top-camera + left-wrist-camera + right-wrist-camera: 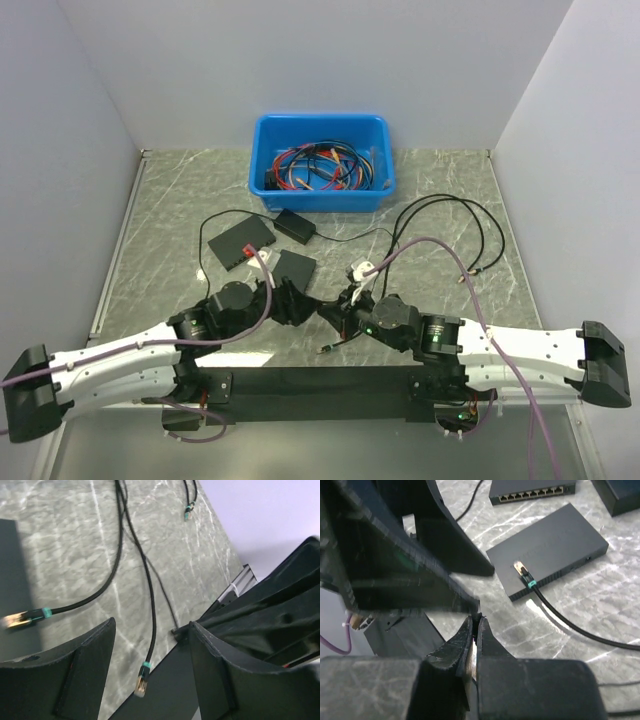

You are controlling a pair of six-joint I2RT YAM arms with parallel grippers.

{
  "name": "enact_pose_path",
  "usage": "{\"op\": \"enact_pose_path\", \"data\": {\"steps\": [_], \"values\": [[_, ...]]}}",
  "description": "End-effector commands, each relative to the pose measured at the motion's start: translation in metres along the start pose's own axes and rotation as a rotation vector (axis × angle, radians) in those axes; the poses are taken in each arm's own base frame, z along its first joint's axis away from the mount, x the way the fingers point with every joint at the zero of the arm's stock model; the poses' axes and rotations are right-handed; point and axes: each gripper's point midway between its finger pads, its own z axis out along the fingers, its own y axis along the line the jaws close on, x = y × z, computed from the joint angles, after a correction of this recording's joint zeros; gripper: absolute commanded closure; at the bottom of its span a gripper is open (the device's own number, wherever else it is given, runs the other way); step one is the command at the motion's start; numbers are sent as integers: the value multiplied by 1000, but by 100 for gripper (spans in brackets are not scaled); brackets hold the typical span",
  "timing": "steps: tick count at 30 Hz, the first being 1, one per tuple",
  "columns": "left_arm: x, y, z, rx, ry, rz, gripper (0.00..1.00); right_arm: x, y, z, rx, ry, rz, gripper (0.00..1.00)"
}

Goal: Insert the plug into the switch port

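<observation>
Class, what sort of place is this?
Probably a robotics test cell: a table walled by plain panels, left arm and right arm bolted at its edge, a bin of cables, a switch.

Blurred plug (17, 620), cropped switch (532, 492)
Plug is smeared at the left wrist view's edge; switch's back is cut off.

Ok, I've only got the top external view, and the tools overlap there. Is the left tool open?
Observer: Yes, in the left wrist view the left tool stands open, gripping nothing.
Operator: And the other one?
Observer: The right tool is shut in its own wrist view; I see nothing between its fingers.
Operator: What else am I missing?
Observer: One plug lies flat on top of a black switch, not in a port.
</observation>
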Motion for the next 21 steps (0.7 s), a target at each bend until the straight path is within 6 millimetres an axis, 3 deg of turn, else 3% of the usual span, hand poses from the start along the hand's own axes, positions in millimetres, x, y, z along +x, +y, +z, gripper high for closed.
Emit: {"op": "enact_pose_path", "data": {"steps": [1,5,11,17,21], "values": [[-19,-38,7,88,-56,-7,34,-16,7,2,-18,-56,-8,100],[-11,-49,14,82,-33,10,35,-14,7,4,-25,-57,2,100],[-3,-47,19,56,-17,4,39,-24,3,-7,-22,-113,27,100],[-7,-38,17,-8,-31,-35,40,-39,-4,-26,-39,-221,65,100],[-15,-45,13,17,-54,-56,38,-43,-7,-33,-43,-260,76,100]]}}
